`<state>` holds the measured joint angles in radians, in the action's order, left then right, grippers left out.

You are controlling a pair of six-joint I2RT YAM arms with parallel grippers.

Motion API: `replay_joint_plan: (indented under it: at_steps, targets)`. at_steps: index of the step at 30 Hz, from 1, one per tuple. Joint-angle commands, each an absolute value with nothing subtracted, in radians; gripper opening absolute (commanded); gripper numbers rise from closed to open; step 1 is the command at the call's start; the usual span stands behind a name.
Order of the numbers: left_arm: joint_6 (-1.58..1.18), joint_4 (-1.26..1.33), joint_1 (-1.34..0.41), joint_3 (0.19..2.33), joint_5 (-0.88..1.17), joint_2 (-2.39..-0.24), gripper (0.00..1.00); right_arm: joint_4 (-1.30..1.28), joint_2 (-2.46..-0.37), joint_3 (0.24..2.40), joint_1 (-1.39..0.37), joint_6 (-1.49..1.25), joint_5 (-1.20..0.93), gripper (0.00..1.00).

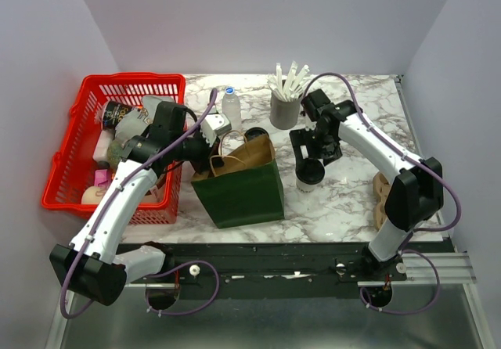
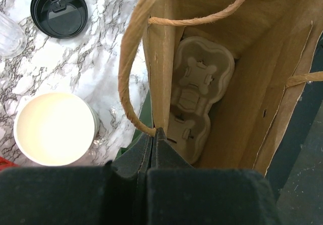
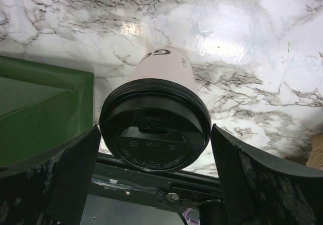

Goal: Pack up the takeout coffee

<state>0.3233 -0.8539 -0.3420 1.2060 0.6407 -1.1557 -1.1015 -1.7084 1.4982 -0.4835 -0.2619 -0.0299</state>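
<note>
Marble table: left gripper pinches the rim of the green bag. Just right of that bag, right gripper jaws spread wide around the takeout coffee.

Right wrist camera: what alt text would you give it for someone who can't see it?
A small cream-white paper cup with a black round plastic lid stands on a white marble table, between the two black fingers of the right gripper; whether they touch it is unclear. A dark green bag edges in at left.
</note>
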Motion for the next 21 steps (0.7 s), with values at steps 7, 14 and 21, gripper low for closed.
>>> replay_joint_plan:
  at_steps: [7, 14, 21]
  targets:
    - [0.307, -0.87, -0.324, 1.192, 0.649, -1.163, 0.0, -1.123, -1.729, 1.477, -0.495, -0.258, -0.005, 0.91]
    - [0.305, -0.873, -0.321, 1.209, 0.663, -1.166, 0.01, -1.118, -1.736, 1.489, -0.502, -0.215, 0.043, 0.93]
    - [0.304, -0.868, -0.318, 1.216, 0.676, -1.167, 0.01, -1.109, -1.72, 1.512, -0.506, -0.178, 0.063, 1.0]
